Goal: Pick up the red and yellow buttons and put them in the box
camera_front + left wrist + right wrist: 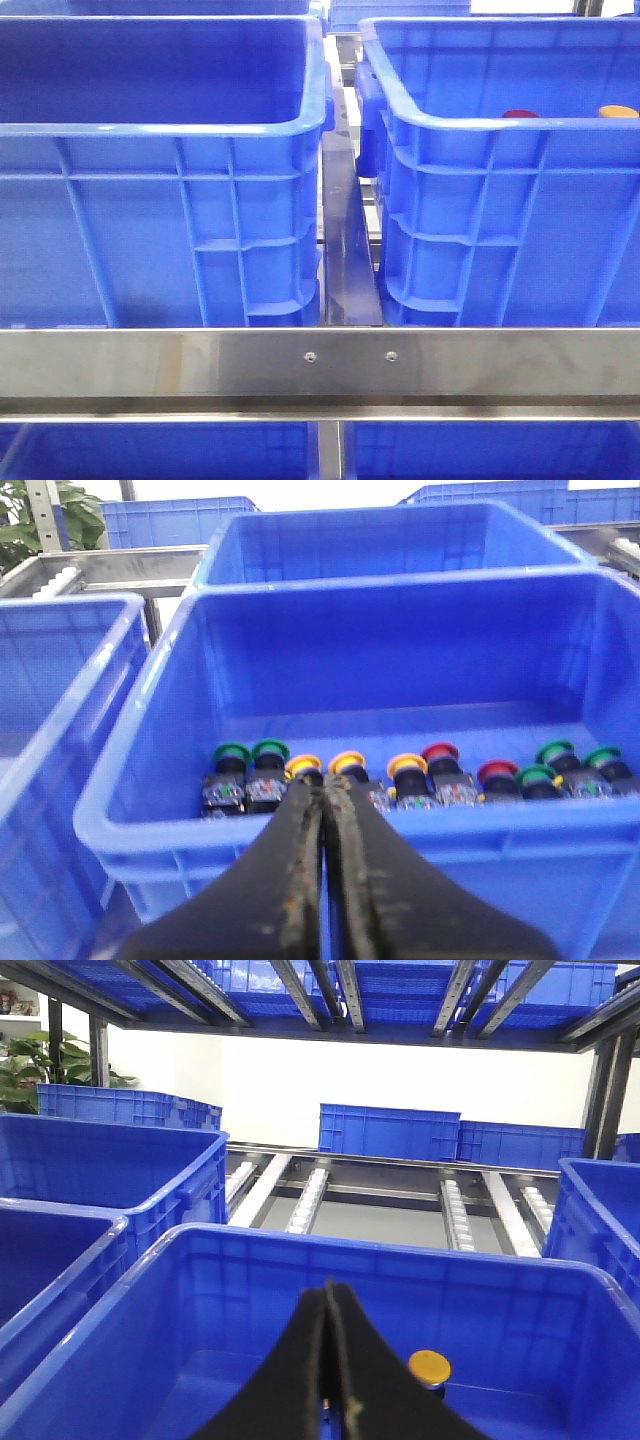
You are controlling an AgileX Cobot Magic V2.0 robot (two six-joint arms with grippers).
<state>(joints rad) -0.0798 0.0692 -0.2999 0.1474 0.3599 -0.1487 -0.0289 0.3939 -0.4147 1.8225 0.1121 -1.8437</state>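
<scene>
In the front view two alike blue crates stand side by side, the left one [160, 128] and the right one [470, 124]. A red button cap [520, 114] and an orange-yellow cap [618, 111] peek over the right crate's near rim. No gripper shows there. In the left wrist view my left gripper [325, 785] is shut and empty, above the near rim of a crate [150, 825] that holds a row of buttons, among them a red one [440, 752] and a yellow one [407, 765]. My right gripper [333, 1290] is shut over a crate [400, 1245] with one yellow button [430, 1367].
Green buttons [232, 753] sit at both ends of the row. A steel rail [320, 360] runs across in front of the crates, with a dark divider [345, 250] between them. More blue crates [110, 1160] and roller tracks [305, 1195] lie behind.
</scene>
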